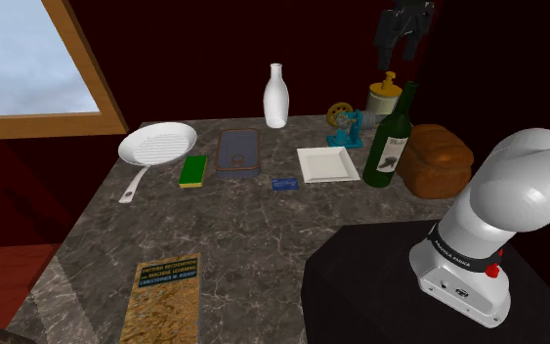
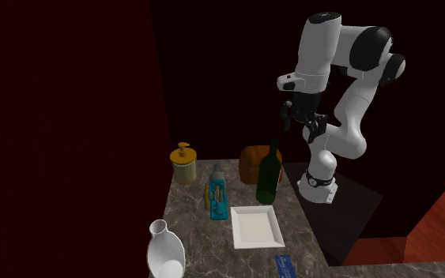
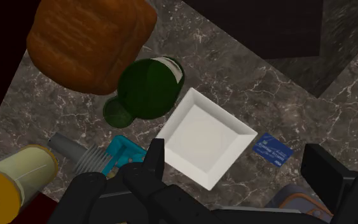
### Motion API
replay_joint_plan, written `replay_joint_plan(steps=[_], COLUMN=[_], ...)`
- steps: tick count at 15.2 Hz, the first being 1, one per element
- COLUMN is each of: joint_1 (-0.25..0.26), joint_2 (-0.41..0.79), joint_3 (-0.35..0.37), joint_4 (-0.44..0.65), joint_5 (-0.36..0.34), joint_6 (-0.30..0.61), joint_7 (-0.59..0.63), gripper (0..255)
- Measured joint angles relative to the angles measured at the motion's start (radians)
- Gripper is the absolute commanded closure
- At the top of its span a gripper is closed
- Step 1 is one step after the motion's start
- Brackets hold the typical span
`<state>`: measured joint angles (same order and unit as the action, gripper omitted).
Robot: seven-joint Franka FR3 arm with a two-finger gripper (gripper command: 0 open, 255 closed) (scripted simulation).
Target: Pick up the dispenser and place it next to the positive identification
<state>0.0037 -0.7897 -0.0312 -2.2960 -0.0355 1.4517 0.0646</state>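
The dispenser (image 1: 387, 96) is a pale yellow jar with a darker yellow pump top, standing at the far back of the marble counter (image 1: 253, 230), beside a green bottle (image 1: 392, 137). It also appears as the dispenser (image 2: 184, 164) and the dispenser (image 3: 12, 178). The identification is a small blue card (image 1: 283, 184) lying flat next to a white square plate (image 1: 326, 164); the card (image 3: 273, 150) sits ahead of my fingers. My gripper (image 1: 402, 44) hangs open high above the dispenser and bottle, holding nothing. The gripper (image 2: 301, 126) and gripper (image 3: 241, 165) show the fingers apart.
A brown bread loaf (image 1: 434, 159) lies by the bottle, near the stand. A teal tool (image 1: 349, 122), white vase (image 1: 276, 96), small tray (image 1: 238, 151), green sponge (image 1: 194, 170) and white frying pan (image 1: 155, 147) line the back. A book (image 1: 162, 298) lies near the front edge.
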Motion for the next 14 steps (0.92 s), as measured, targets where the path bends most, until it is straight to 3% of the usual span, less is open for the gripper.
replay_joint_plan(steps=[4, 14], joint_1=[-0.012, -0.06], joint_2=[0.027, 0.247], joint_3=[-0.037, -0.221], joint_4=[-0.004, 0.056], joint_5=[-0.027, -0.128], joint_6=[0.029, 0.194], joint_7=[-0.037, -0.222], gripper=[0, 0])
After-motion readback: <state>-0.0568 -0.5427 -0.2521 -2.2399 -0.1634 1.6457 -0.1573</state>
